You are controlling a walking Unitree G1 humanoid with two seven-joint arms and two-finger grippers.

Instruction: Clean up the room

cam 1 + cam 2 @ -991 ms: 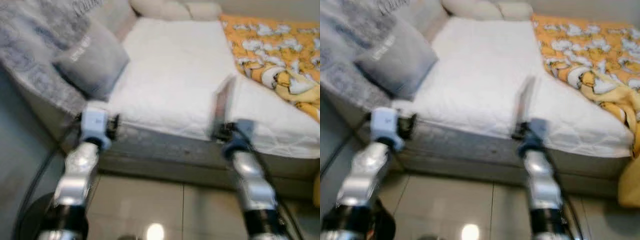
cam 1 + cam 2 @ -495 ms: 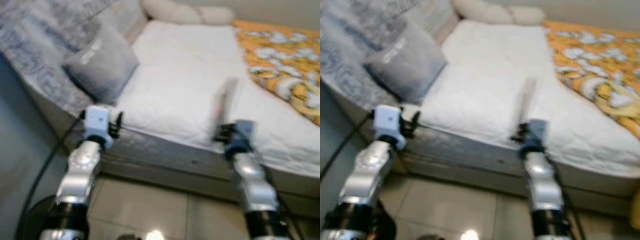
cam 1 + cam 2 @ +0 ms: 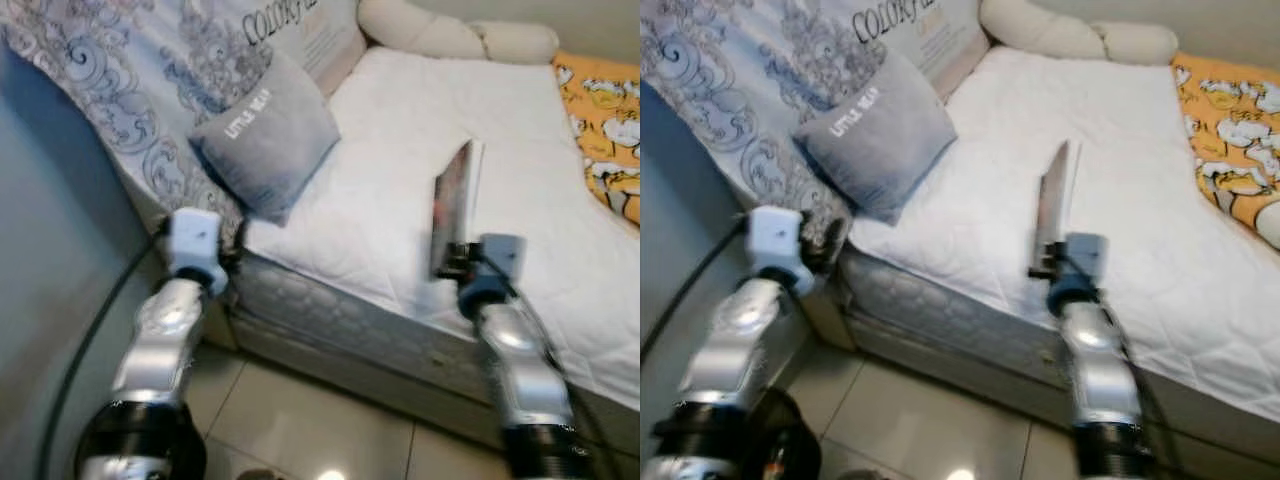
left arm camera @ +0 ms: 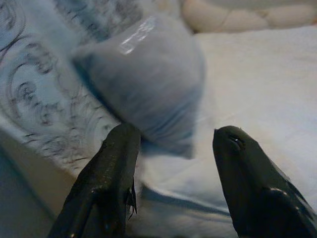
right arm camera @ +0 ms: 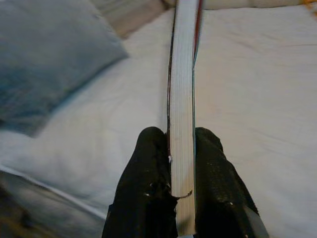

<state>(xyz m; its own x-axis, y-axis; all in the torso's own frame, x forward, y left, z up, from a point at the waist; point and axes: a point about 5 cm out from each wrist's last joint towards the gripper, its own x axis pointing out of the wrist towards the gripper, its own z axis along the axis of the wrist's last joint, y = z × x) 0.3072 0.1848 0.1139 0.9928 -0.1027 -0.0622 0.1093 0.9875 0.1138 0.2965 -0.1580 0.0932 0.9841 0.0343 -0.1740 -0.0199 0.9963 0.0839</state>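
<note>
two grippers are reaching over the bed's near edge: the right gripper [image 5: 181, 163] is pinching a thin book [image 3: 455, 205] upright on edge above the white mattress [image 3: 400, 160], and the left gripper [image 4: 171, 148] is hanging wide apart. beyond it, a grey pillow [image 3: 265, 145] is leaning on a patterned blanket [image 3: 120, 70].

A bed with a white quilted mattress cover [image 3: 400, 190] is seen across the middle, its grey side panel [image 3: 330, 320] above a glossy tiled floor [image 3: 300, 430]. A grey cushion [image 3: 265, 145] is propped against patterned grey bedding [image 3: 130, 70]. Cream pillows [image 3: 455, 35] are laid at the head, an orange printed blanket [image 3: 605, 110] on the far side
</note>
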